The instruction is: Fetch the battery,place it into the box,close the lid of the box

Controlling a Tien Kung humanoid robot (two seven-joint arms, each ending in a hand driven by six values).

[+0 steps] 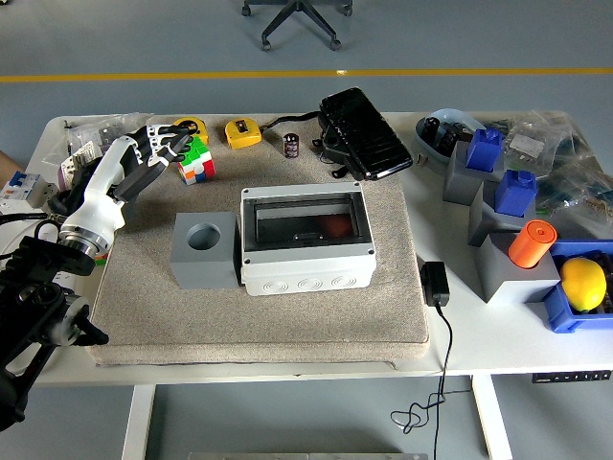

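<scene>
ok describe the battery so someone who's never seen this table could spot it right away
Start at the grey mat and go to its far edge, past the closed white box. The battery is the small dark upright cylinder there, between the yellow tape measure and the big black object, the only cylinder among them.

I have a single head view, mounted high on my side of the counter (498,350) and tilted forward and down. The near edge runs across the lower part of the picture with the counter's leg and the floor showing beneath it, while the far edge sits near the top, grey floor and a yellow line (306,74) beyond. It stands well back, taking in almost the whole counter. My left arm (91,206) enters from the left edge.
</scene>
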